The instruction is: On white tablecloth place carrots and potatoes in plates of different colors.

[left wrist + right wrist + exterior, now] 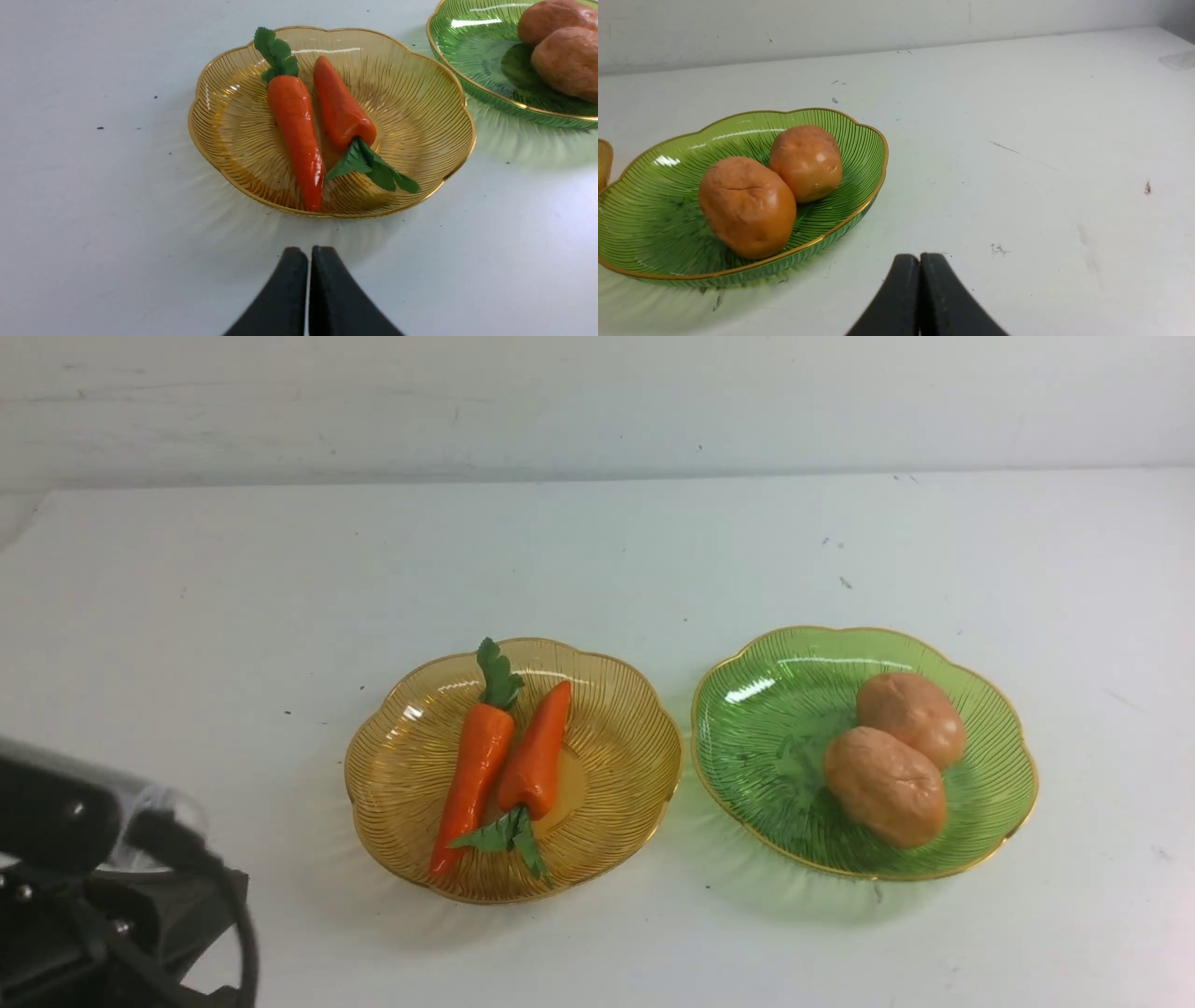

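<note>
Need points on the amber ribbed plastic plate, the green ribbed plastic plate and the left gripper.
amber ribbed plastic plate (625,756): front view, bare ribbed surface
green ribbed plastic plate (766,737): front view, bare ribbed surface
left gripper (309,256): left wrist view, midway between its shut fingertips

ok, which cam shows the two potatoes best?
Front view: both potatoes show whole on the green plate, seen from above. Right wrist view has them larger, but the nearer one partly hides the other. Left wrist view cuts both off at the frame edge.
</note>
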Robot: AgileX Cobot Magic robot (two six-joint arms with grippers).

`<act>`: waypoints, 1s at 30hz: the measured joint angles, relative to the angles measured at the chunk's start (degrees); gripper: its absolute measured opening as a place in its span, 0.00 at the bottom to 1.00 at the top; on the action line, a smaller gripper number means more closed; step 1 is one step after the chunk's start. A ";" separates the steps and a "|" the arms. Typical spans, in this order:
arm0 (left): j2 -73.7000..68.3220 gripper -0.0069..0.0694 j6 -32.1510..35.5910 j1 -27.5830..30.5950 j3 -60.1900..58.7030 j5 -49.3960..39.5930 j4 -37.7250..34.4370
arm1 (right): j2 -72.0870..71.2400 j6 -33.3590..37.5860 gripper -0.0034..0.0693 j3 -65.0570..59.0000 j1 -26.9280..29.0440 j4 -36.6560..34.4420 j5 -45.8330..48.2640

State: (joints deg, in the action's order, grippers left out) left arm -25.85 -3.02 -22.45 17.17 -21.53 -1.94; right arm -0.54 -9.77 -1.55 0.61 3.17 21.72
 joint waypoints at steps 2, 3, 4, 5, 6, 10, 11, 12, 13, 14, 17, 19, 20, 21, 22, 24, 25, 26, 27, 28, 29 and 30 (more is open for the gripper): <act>0.44 0.09 0.18 0.00 0.00 0.21 1.94 | 0.00 0.00 0.03 0.00 0.00 0.00 0.00; 2.21 0.09 0.34 0.14 -0.28 0.21 3.50 | 0.00 0.00 0.03 0.00 0.00 0.00 0.00; 4.18 0.09 0.45 0.48 -0.64 0.26 4.32 | 0.00 0.00 0.03 0.00 0.00 0.00 0.00; 7.56 0.09 0.57 1.53 -1.67 0.32 5.19 | 0.00 0.00 0.03 0.00 0.00 0.00 0.00; 9.95 0.09 0.56 2.85 -2.84 0.44 5.40 | 0.00 0.00 0.03 0.00 0.00 0.00 0.00; 22.05 0.09 0.63 10.69 -10.05 0.44 5.84 | 0.00 0.00 0.03 0.00 0.00 0.00 0.00; 23.99 0.09 0.91 12.20 -11.54 0.44 5.83 | 0.00 0.00 0.03 0.00 0.00 0.00 0.00; 25.33 0.09 1.35 13.72 -12.94 0.44 5.83 | 0.00 0.00 0.03 0.00 0.00 0.00 0.00; 26.18 0.09 2.10 14.93 -14.93 0.65 5.83 | 0.00 0.00 0.03 0.00 0.00 0.00 0.00; 26.39 0.09 2.59 15.71 -16.26 0.81 5.83 | 0.00 0.00 0.03 0.00 0.00 0.00 0.05; 26.46 0.09 3.66 16.66 -18.68 1.00 4.87 | 0.00 0.00 0.03 0.00 0.00 0.00 0.02; 26.55 0.09 3.84 16.71 -18.74 0.89 3.14 | 0.00 0.00 0.03 0.00 0.00 0.00 0.02; 26.55 0.09 3.85 16.71 -18.74 0.57 2.25 | 0.00 0.00 0.03 0.00 0.00 0.00 0.02; 26.55 0.09 3.91 16.71 -18.74 0.17 1.94 | 0.00 0.00 0.03 0.00 0.00 0.00 0.02; 26.55 0.09 3.91 16.71 -18.74 -0.20 1.27 | 0.00 0.00 0.03 0.00 0.00 0.00 0.02; 26.55 0.09 3.91 16.71 -18.74 -0.32 0.95 | 0.00 -0.05 0.03 0.00 0.00 0.00 0.02; 26.55 0.09 3.91 16.71 -18.74 -0.32 0.90 | 0.00 -0.05 0.03 0.00 0.00 0.00 0.02; 26.55 0.09 3.91 16.71 -18.74 -0.32 0.90 | 0.00 -0.05 0.03 0.00 0.00 0.00 0.02; 26.55 0.09 3.91 16.71 -18.74 -0.32 0.90 | 0.00 -0.05 0.03 0.00 0.00 0.00 0.02; 26.55 0.09 3.91 16.71 -18.74 -0.32 0.90 | 0.00 -0.05 0.03 0.00 0.00 0.00 0.02; 26.55 0.09 3.98 16.71 -18.74 -0.32 0.90 | 0.00 -0.05 0.03 0.00 0.00 0.00 0.02; 26.55 0.09 3.98 16.71 -18.74 -0.32 0.90 | 0.00 -0.05 0.03 0.00 0.00 0.00 0.02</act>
State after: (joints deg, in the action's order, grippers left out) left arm 0.70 0.96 -5.74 -1.57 -21.85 -1.03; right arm -0.54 -9.81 -1.55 0.61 3.17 21.74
